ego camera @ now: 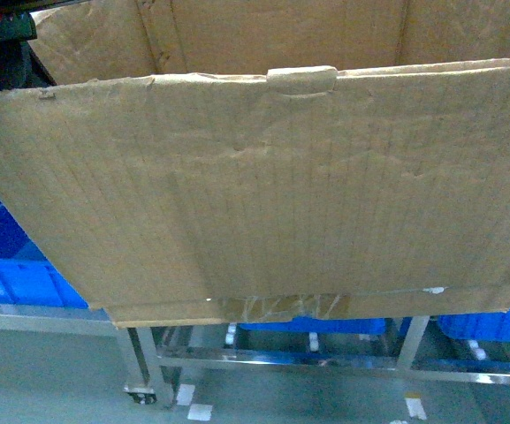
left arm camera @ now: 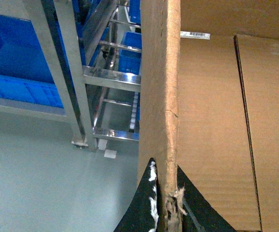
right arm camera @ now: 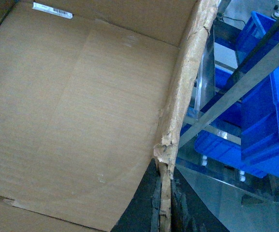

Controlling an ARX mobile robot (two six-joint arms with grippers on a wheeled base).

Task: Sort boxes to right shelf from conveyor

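Cardboard box [ego camera: 263,194]: empty, probably light, walls thin and ragged. Pinched by left gripper [left arm camera: 164,203] and right gripper [right arm camera: 164,203], jaws clamped on opposite side walls.

I'm looking at a warehouse or sorting floor. Steel-framed racks [ego camera: 281,358] on castors hold blue plastic bins [ego camera: 11,265]. Grey painted floor [left arm camera: 33,174] carries white tape marks [ego camera: 200,412]

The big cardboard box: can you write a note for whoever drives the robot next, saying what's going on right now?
Left gripper: shut on the cardboard box's left wall, fingers either side.
Right gripper: shut on the box's right wall, same way.
The box is held up off the floor, open, facing the steel roller rack with blue bins behind it.
Done: box picked up.
Left: set it on the rack, then let go.
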